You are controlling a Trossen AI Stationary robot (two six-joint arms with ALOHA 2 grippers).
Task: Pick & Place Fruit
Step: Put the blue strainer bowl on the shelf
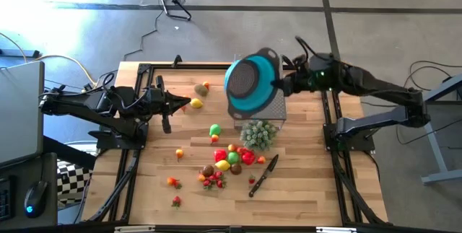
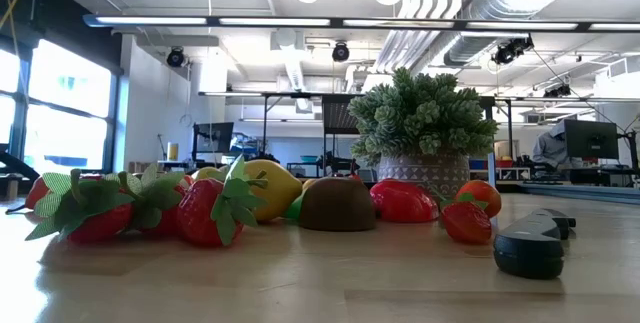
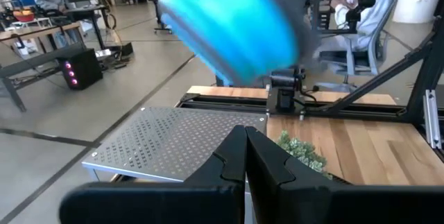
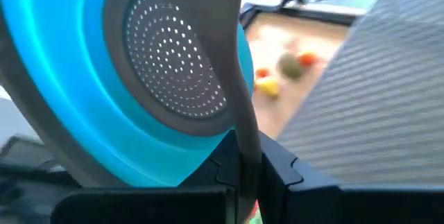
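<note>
- We see the small toy fruit (image 1: 229,162) — red, yellow, green, brown — scattered on the bench (image 1: 310,190).
- Right gripper (image 1: 280,84) clamps the tilted blue colander (image 1: 250,80) aloft; left gripper (image 1: 189,104) closed, empty.

Bright, even overhead light throughout; the blue bowl (image 3: 232,26) is motion-blurred and the low view's foreground soft.

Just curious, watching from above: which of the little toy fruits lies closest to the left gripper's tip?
The yellow fruit, lying just off the shut left gripper. The other fruits lie farther off, most heaped by the knife.
</note>
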